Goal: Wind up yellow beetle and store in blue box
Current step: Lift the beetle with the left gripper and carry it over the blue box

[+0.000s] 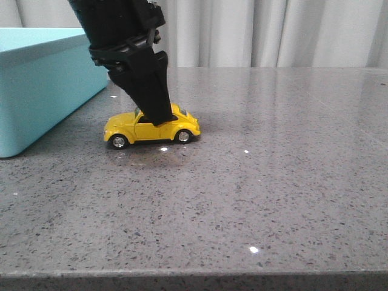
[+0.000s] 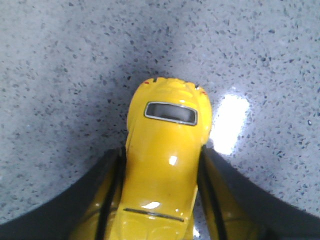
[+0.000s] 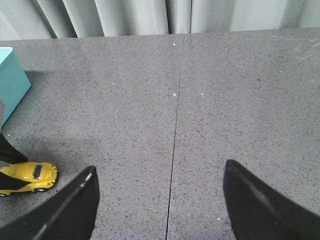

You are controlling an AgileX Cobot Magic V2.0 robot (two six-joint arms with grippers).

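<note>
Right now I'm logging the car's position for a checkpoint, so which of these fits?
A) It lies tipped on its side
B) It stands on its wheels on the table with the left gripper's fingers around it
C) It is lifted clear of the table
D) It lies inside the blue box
B: the yellow beetle stands on its wheels on the grey table, with the left gripper straddling its body, outside the blue box.

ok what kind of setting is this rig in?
Likely an indoor lab or demo bench: a grey speckled stone-look tabletop, pale pleated curtains as backdrop, and only staged props, the yellow beetle and the blue box.
</note>
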